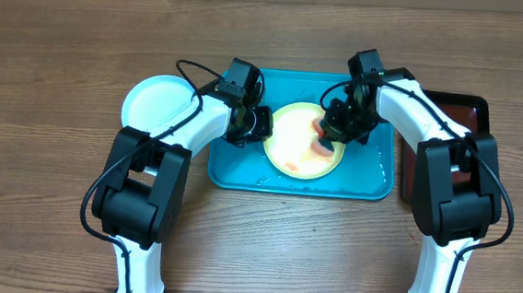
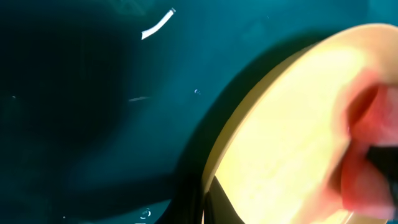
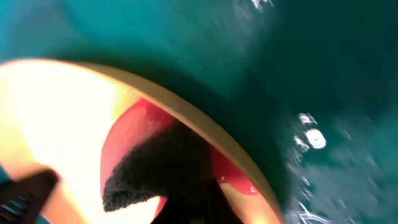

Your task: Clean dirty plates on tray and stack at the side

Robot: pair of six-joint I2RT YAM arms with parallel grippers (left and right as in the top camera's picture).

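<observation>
A pale yellow-green plate (image 1: 293, 151) lies in the teal tray (image 1: 241, 171). My left gripper (image 1: 257, 126) is shut on the plate's left rim; the left wrist view shows its fingers (image 2: 208, 205) pinching the rim of the plate (image 2: 292, 124) above the tray floor (image 2: 93, 93). My right gripper (image 1: 337, 129) is shut on a pink sponge with a black scouring face (image 3: 155, 165) and presses it on the plate (image 3: 56, 112) near its right rim. A red smear (image 3: 239, 180) lies by the rim. The light blue plate with a white centre (image 1: 158, 104) sits on the table left of the tray. A third plate is not visible.
A smaller dark red-black tray (image 1: 462, 110) stands right of the teal tray, behind my right arm. Water drops lie on the teal tray floor (image 3: 311, 137). The table is wooden, with both arm bases at the front.
</observation>
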